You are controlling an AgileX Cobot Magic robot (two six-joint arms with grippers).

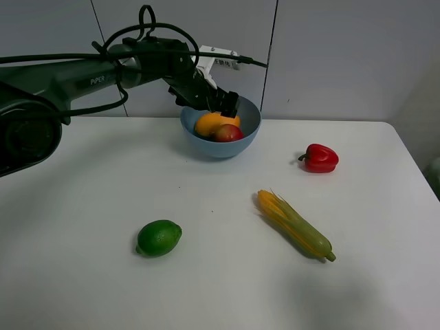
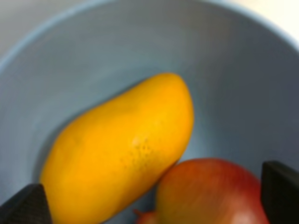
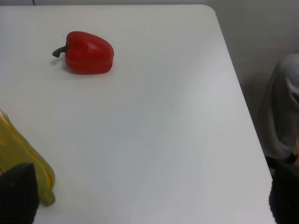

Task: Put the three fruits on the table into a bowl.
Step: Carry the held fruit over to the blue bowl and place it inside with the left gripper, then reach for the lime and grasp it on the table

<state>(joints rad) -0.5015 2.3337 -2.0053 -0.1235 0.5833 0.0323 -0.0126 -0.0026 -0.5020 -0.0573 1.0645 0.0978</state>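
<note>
The light-blue bowl (image 1: 244, 141) stands at the back middle of the white table (image 1: 82, 192). The orange mango (image 1: 210, 124) and the red-yellow pomegranate-like fruit (image 1: 229, 133) lie in it side by side; the left wrist view shows the bowl (image 2: 233, 70), the mango (image 2: 121, 149) and the red fruit (image 2: 210, 196) close up. My left gripper (image 1: 223, 104) hangs over the bowl's back rim, open (image 2: 152, 200), its fingertips wide apart and holding nothing. The green lime (image 1: 159, 238) lies on the table at the front left. My right gripper (image 3: 149, 200) is open and empty, out of the exterior view.
A red bell pepper (image 1: 320, 158) lies at the right (image 3: 88, 52). A yellow-green corn cob (image 1: 294, 224) lies at the front middle, its end near my right gripper (image 3: 28, 158). The table's right edge (image 3: 243, 107) is close.
</note>
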